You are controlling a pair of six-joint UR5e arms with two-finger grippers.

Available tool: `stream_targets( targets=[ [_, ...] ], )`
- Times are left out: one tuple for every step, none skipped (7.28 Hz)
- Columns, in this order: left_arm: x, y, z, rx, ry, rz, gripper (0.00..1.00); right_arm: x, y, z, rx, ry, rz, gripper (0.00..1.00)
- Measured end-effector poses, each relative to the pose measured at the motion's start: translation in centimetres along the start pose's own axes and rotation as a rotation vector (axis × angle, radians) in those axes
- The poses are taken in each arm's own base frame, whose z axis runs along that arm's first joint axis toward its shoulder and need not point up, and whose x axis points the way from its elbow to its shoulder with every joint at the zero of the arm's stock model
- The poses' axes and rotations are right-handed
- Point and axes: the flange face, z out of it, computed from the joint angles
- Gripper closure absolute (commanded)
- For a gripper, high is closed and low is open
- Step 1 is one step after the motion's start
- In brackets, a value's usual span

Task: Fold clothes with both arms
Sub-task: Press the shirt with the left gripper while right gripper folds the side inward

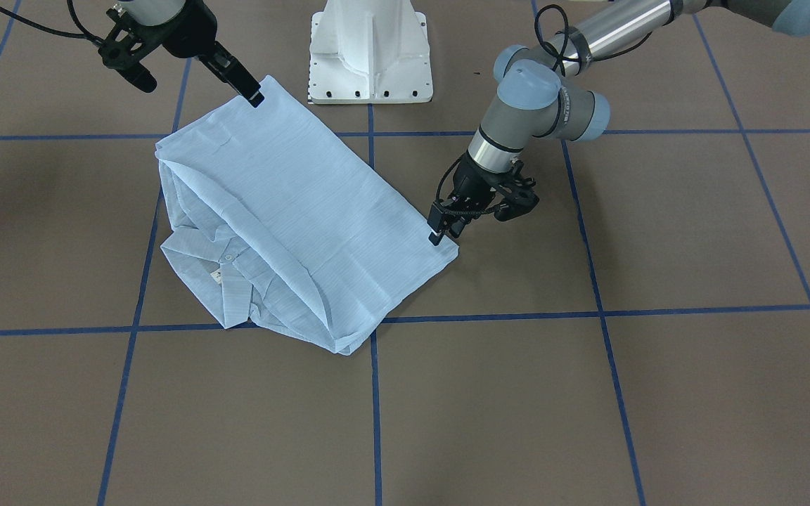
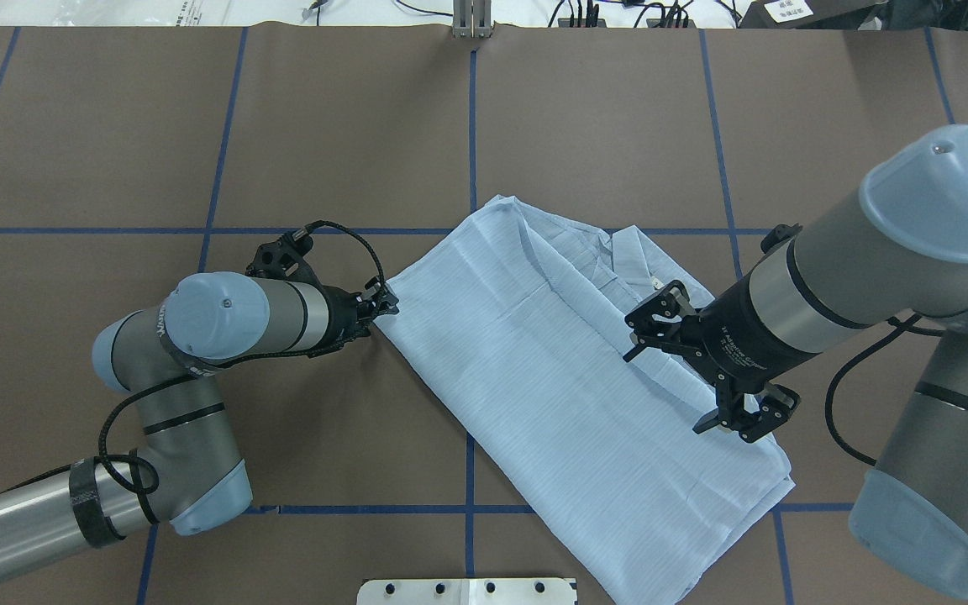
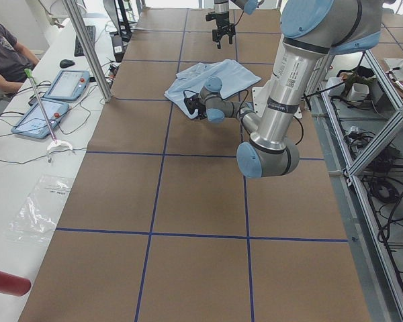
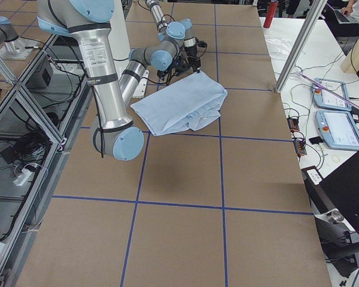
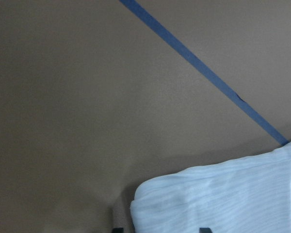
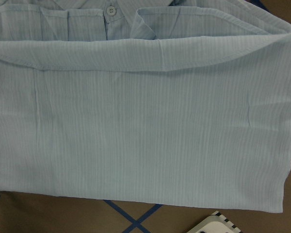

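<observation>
The shirt [image 1: 292, 218] lies on the brown surface [image 1: 658, 393], just in front of the white pedestal base [image 1: 370, 53], folded into a rough rectangle set diagonally across the blue tape grid. In the front-facing view the collar, one white button and the neck label show at about 8 o'clock of the bundle, under the overlapping upper layer.

Step in hand, as judged: a fold of the body over itself, with the left arm at a corner of the upper layer and the right arm above the shirt. The left end effector [image 1: 440, 235] sits at the corner at 3 o'clock of the shirt in that view, fingertips on the fabric edge; the left wrist view shows that corner between the two finger stubs, but it is still closing, not yet clenched on the shirt. The right end effector [image 1: 254, 95] is well above the shirt, fingers wide open, and is not gripping cloth.

Next move, as judged: the left closes on the corner, and the right comes down to grip the cloth too and both lift and carry the held edge toward the collar end, keeping level so the thin cloth does not drag or bunch.

Containers: none is visible on the surface; nothing is held in any.
</observation>
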Motion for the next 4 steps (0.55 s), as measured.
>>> stream_targets(
  targets=[
    [0.2,0.0,0.4,0.001,-0.003,0.000,1.00,-0.2,0.0,0.0,0.002,-0.003,-0.002,0.00],
    [0.3,-0.1,0.6,0.005,-0.004,0.001,1.00,-0.4,-0.1,0.2,0.003,-0.001,0.000,0.00],
    [0.5,-0.5,0.6,0.019,-0.001,0.005,1.00,-0.6,-0.2,0.5,0.005,0.001,0.003,0.00],
    [0.8,-1.8,0.4,0.045,0.006,0.018,1.00,-0.7,-0.3,0.6,0.008,0.001,0.003,0.00]
  ],
)
